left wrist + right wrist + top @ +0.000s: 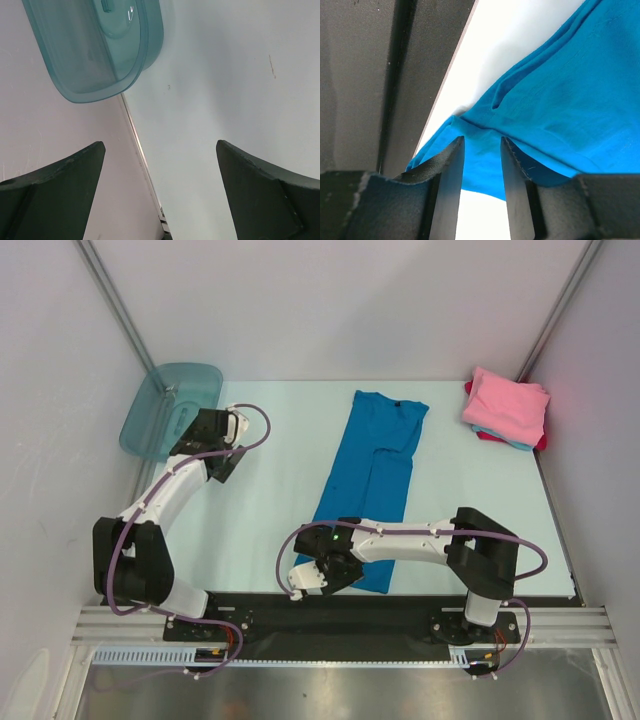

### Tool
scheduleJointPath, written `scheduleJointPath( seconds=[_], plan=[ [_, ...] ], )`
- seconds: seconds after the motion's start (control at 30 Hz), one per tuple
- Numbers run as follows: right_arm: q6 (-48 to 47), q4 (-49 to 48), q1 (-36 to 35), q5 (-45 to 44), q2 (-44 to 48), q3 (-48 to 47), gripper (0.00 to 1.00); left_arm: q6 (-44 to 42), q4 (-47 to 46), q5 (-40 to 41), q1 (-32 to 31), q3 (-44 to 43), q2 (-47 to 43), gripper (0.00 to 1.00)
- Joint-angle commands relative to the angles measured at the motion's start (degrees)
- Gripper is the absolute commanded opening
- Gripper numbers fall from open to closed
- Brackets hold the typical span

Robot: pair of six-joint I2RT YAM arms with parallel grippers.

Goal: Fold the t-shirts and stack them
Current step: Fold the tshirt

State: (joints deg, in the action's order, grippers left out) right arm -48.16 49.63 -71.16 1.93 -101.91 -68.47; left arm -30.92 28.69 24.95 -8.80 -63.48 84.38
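While folded t-shirts (pixel 505 408) are sitting stacked right of the blue t-shirt (pixel 375 465), it is awaiting folding; right end effector (pixel 482 142) is straddling its hem, grip unclear; left end effector (pixel 160 147) is gaping, empty.

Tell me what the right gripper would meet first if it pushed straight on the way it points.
The bright blue t-shirt: its near hem lies right at the right gripper's fingertips, partly in the narrow gap between them. Depth is unclear, so I cannot tell whether cloth and fingers touch yet.
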Motion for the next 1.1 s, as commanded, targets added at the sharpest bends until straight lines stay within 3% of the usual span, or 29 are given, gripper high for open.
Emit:
scheduleJointPath(
  seconds=[0.0, 0.37, 0.6, 0.67, 0.8, 0.87, 0.9, 1.07],
  plan=[
    [0.3, 1.0, -0.5, 0.3, -0.3, -0.3, 0.41, 0.7, -1.3, 0.4, 0.5, -0.4, -0.3, 1.0],
    [0.5, 0.9, -0.4, 1.3, -0.7, 0.1, 0.35, 0.9, -1.2, 0.5, 0.5, -0.5, -0.2, 1.0],
    [1.1, 0.5, -0.4, 1.4, -0.7, 0.5, 0.41, 0.8, -0.9, 0.5, 0.5, -1.1, -0.4, 1.0],
    [1.2, 0.4, -0.4, 1.6, -0.7, 0.4, 0.38, 0.9, -0.8, 0.5, 0.5, -1.2, -0.4, 1.0],
    [1.3, -0.1, -0.4, 1.5, -0.7, 0.4, 0.15, 0.9, -0.8, 0.5, 0.5, -1.2, -0.4, 1.0],
    [1.3, -0.2, -0.4, 1.4, -0.8, 0.5, 0.12, 0.9, -0.8, 0.5, 0.5, -1.0, -0.4, 1.0],
    [1.2, -0.2, -0.4, 1.4, -0.7, 0.5, 0.06, 0.9, -0.8, 0.5, 0.6, -1.0, -0.4, 1.0],
    [1.2, -0.1, -0.3, 0.8, -0.4, 0.3, 0.02, 0.9, -0.8, 0.7, 0.5, -1.1, -0.4, 1.0]
  ],
)
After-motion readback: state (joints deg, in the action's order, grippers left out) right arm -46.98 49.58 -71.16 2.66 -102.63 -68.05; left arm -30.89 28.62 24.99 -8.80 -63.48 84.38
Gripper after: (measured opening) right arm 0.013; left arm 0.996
